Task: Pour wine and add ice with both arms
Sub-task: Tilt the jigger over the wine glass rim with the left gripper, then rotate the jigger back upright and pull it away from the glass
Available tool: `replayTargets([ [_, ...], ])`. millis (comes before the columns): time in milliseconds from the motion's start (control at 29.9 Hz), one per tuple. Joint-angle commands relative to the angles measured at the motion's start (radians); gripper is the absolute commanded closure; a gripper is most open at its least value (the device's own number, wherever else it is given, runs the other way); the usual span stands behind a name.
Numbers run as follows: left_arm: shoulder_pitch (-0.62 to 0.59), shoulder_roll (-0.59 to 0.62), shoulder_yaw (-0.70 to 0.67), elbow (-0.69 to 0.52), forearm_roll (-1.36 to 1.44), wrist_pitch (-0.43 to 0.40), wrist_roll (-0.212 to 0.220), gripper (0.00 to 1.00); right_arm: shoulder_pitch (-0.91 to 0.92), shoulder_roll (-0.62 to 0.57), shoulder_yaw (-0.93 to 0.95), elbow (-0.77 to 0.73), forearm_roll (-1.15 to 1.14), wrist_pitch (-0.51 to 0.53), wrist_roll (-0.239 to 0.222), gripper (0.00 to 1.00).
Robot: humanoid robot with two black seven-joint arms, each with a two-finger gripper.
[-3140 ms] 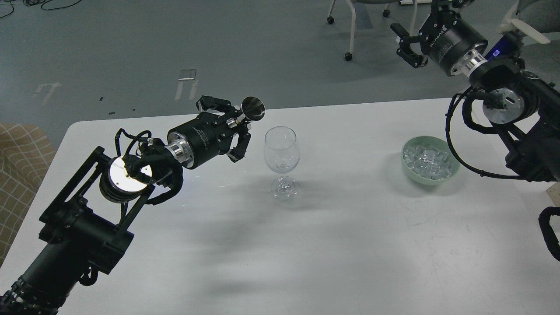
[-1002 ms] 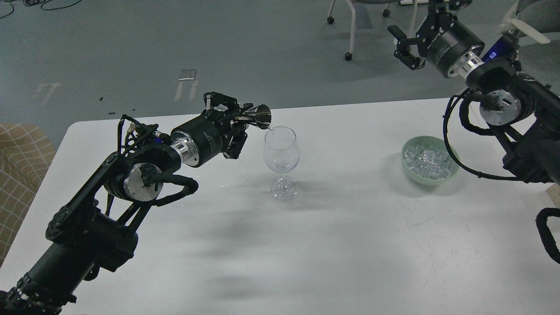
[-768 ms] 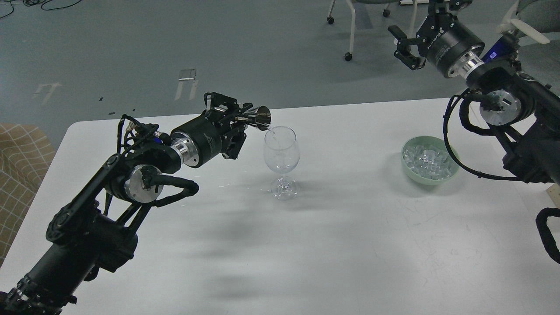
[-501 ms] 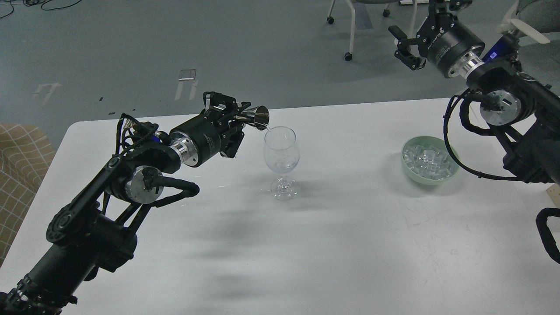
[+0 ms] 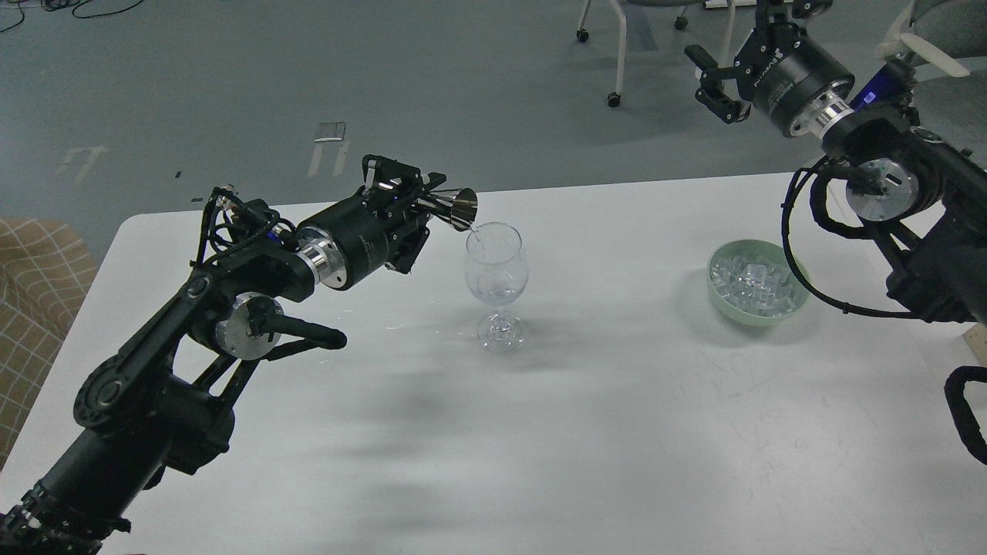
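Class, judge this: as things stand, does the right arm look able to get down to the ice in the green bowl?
Probably yes: the right gripper hangs above and behind the bowl, holds nothing, and nothing covers the ice.

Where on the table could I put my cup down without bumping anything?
The widest bare patch of the table is the near part, in front of the glass and the bowl of ice. The strip between glass and bowl is free too. It's crowded at the glass, where the left gripper tips a metal cup over its rim.
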Motion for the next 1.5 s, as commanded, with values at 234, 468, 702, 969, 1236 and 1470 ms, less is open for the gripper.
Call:
replayTargets([
  [234, -0.001, -0.009, 0.0, -0.006, 0.148, -0.033, -0.002, 1.0, 0.0, 0.0, 0.0, 0.0, 0.0, 0.0, 0.0, 0.0],
  [468, -0.004, -0.004, 0.015, -0.026, 0.245, -0.058, 0.0, 1.0, 0.0, 0.002, 0.0, 0.0, 0.0, 0.0, 0.0, 0.0],
  [702, -0.032, 0.017, 0.051, -0.047, 0.338, -0.085, 0.006, 1.0, -0.005, 0.0, 0.0, 0.0, 0.0, 0.0, 0.0, 0.0],
  [969, -0.058, 0.043, 0.107, -0.055, 0.499, -0.091, 0.008, 1.0, -0.005, 0.0, 0.0, 0.0, 0.0, 0.0, 0.0, 0.0],
  [1236, -0.09, 0.067, 0.126, -0.055, 0.625, -0.093, 0.012, 1.0, -0.005, 0.0, 0.0, -0.003, 0.0, 0.0, 0.0, 0.0],
  [1470, -0.159, 0.122, 0.201, -0.07, 0.631, -0.093, 0.02, 1.0, -0.006, 0.0, 0.0, -0.005, 0.0, 0.0, 0.0, 0.0],
])
